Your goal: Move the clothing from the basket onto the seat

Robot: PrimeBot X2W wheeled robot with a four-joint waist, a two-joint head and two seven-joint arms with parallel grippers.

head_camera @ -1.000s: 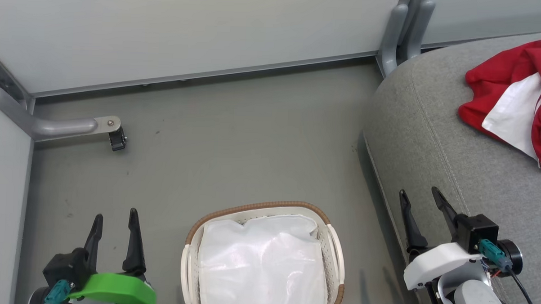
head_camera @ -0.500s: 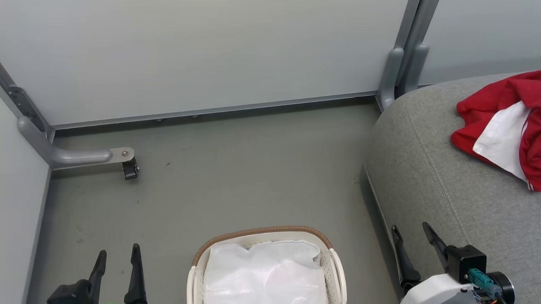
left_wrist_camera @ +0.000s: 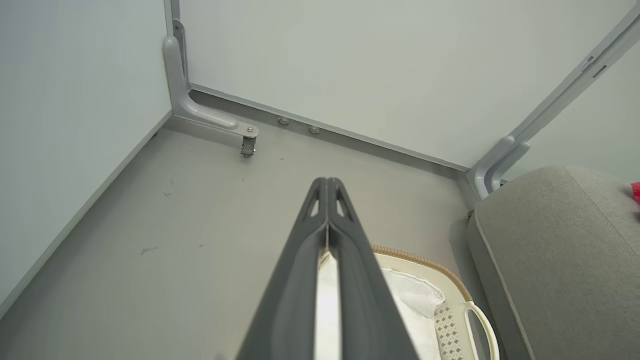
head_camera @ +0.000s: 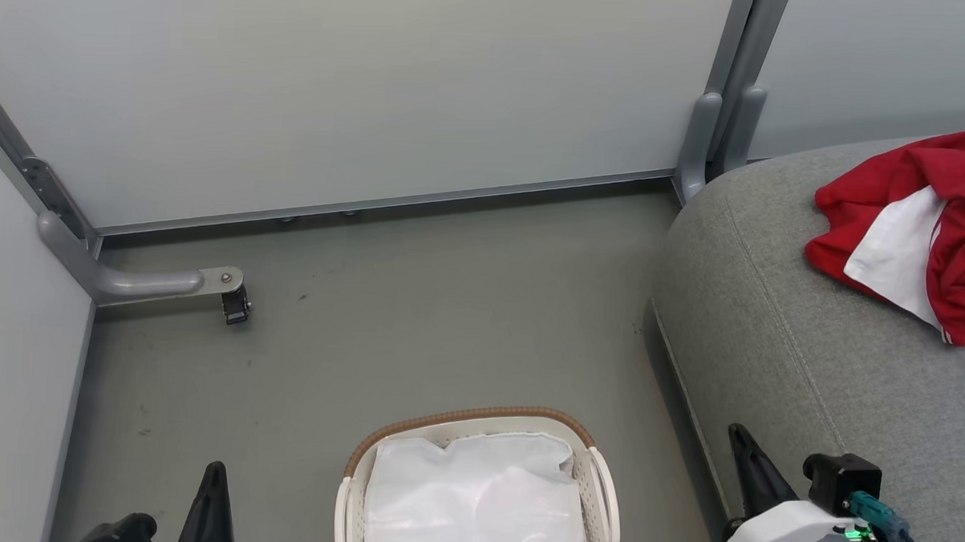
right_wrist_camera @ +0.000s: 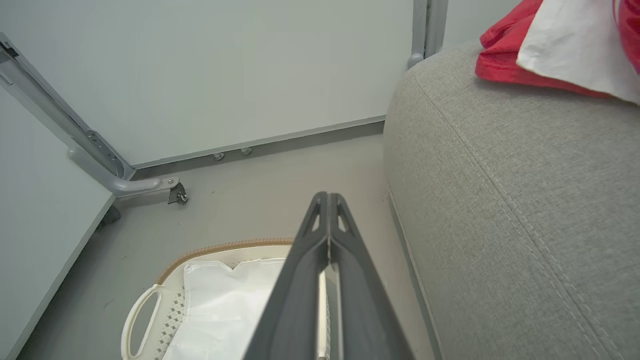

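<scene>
1. The red clothing (head_camera: 901,237) lies on the grey seat (head_camera: 809,330), up and right of the right claw (right_wrist_camera: 328,196).
2. The right claw and left claw (left_wrist_camera: 327,181) are closed tight, holding nothing.

Noted basket (head_camera: 469,415) on floor (head_camera: 416,333), just left of seat (head_camera: 801,338), apart from it. Found liner sheet (head_camera: 475,495) inside basket. Recorded clothing (head_camera: 901,237) on seat top, toward its far right. Logged castered bracket (head_camera: 209,281) on floor behind-left of basket, against wall panels (head_camera: 376,99).
</scene>
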